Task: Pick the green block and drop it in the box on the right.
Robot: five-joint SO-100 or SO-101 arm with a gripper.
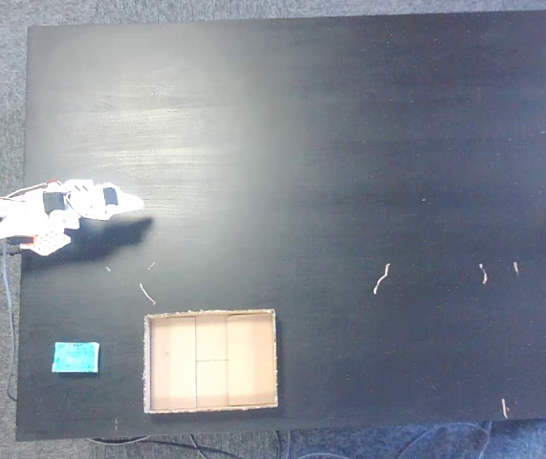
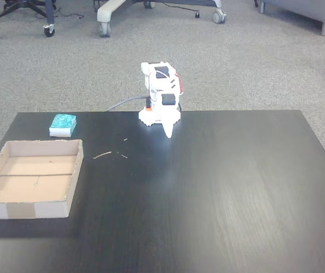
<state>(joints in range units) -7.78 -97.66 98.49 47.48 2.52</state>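
The green block (image 1: 76, 358) is a small turquoise slab lying flat near the table's lower left corner in a fixed view; in the other it sits at the far left edge (image 2: 63, 125). Just beside it is the box (image 1: 211, 400), a shallow tan cardboard tray with nothing inside, seen also at the left front (image 2: 37, 208). The white arm is folded at the table's edge, well away from both. Its gripper (image 1: 137, 204) points out over the table with the fingers together and nothing held; in the other fixed view the gripper (image 2: 168, 134) points down at the tabletop.
The black table (image 1: 368, 143) stretches wide beyond the arm. Thin pale scraps (image 1: 381, 278) lie scattered on it, some close to the box (image 2: 102, 154). Grey carpet surrounds the table, with chair wheels (image 2: 102, 25) at the back. A cable (image 1: 7, 316) hangs at the table's left edge.
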